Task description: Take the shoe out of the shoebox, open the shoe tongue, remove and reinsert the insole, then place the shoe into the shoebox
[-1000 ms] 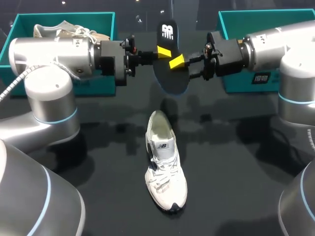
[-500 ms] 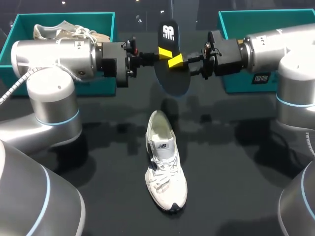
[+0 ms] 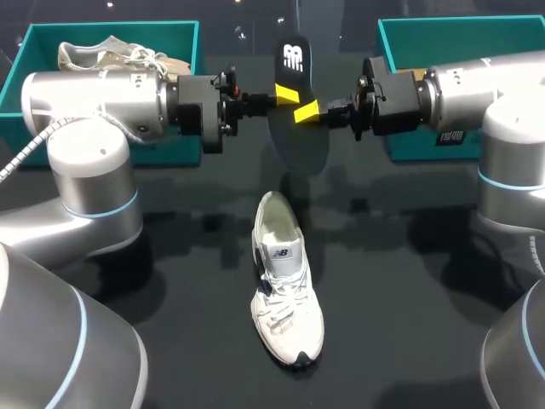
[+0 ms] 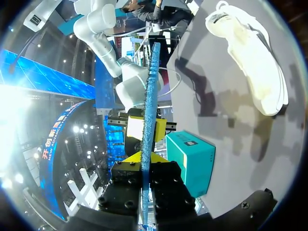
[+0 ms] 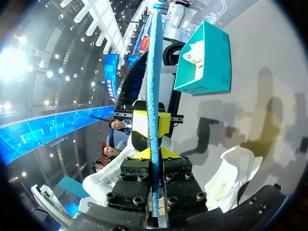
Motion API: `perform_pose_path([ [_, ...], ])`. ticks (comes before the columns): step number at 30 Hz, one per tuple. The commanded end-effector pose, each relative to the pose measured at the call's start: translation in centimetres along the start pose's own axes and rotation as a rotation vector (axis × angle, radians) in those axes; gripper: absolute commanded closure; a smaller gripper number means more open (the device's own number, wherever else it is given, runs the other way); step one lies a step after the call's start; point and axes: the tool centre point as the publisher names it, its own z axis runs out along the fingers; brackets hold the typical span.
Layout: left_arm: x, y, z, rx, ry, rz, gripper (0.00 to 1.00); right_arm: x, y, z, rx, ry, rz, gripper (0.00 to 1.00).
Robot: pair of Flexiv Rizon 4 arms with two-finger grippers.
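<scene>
Clenching the insole [image 3: 305, 146] mid-length, left gripper [image 3: 284, 95] and right gripper [image 3: 307, 112] are holding it aloft; light and floppy, it probably suits middle grips.

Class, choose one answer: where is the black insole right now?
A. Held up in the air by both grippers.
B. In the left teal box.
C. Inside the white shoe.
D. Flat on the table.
A: the insole is up off the table, pinched between the left gripper and the right gripper, apart from the shoe lying below.
</scene>
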Motion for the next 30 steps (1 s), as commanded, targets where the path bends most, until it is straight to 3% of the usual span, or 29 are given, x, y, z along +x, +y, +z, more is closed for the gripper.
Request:
perform_pose_path([
  [1,0.2,0.1,0.2,0.0,-0.003,0.003,1.0,0.0,0.0,0.1,-0.004,0.0,-0.003,1.0],
  [5,0.2,0.1,0.1,0.003,0.002,0.001,1.0,0.1,0.0,0.1,-0.002,-0.004,-0.008,1.0],
  [6,0.0,0.1,-0.1,0.002,0.004,-0.006,0.73,0.1,0.0,0.1,-0.001,-0.005,-0.009,1.0],
  [7,-0.1,0.0,-0.4,0.001,0.005,-0.009,0.28,0.1,0.0,0.0,0.0,-0.006,-0.012,1.0],
  [8,-0.3,0.0,-0.8,0.005,0.007,-0.018,0.0,0.1,-0.1,0.0,0.0,-0.007,-0.015,1.0],
  [15,-1.0,-0.8,-4.8,0.0,0.082,-0.131,0.0,-0.6,-0.5,-1.1,0.002,-0.002,-0.057,1.0],
  [19,-0.8,-1.4,-6.9,-0.023,0.203,-0.251,0.0,-1.0,-0.5,-1.6,0.009,-0.006,-0.109,1.0],
  [22,-0.4,-2.2,-8.4,0.046,0.33,-0.312,0.0,-1.4,-0.4,-1.6,0.025,-0.017,-0.138,1.0],
  [30,-0.4,-2.2,-8.4,0.046,0.33,-0.312,0.0,-1.6,-0.2,-1.5,0.037,-0.038,-0.126,1.0],
])
